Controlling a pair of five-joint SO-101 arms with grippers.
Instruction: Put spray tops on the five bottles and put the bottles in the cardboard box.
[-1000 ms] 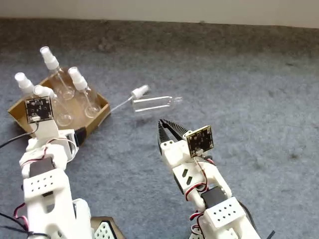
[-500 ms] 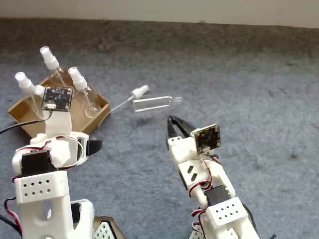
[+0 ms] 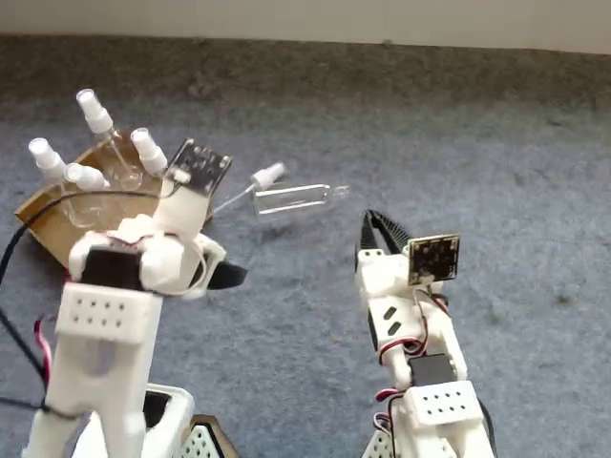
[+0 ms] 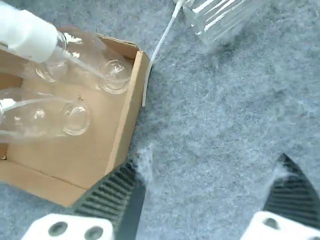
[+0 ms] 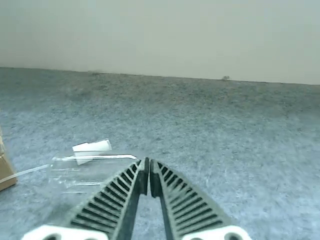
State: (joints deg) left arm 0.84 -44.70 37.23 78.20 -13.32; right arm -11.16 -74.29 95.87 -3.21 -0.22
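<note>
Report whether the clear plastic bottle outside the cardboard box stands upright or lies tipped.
Tipped: the clear plastic bottle lies on its side on the grey carpet.

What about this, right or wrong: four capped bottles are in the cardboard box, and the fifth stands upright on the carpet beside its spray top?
Wrong: the fifth bottle lies on its side, not upright, as the high view shows. The rest holds.

The open brown cardboard box (image 3: 40,212) held four clear bottles (image 3: 122,164), each capped with a white spray top (image 3: 88,103), standing and leaning in different directions. A fifth bottle (image 3: 291,198), clear and uncapped, lay on its side on the grey carpet near the box. The loose spray top (image 3: 268,176) lay just beside it, its thin tube (image 3: 229,199) pointing toward the box's corner.
</note>
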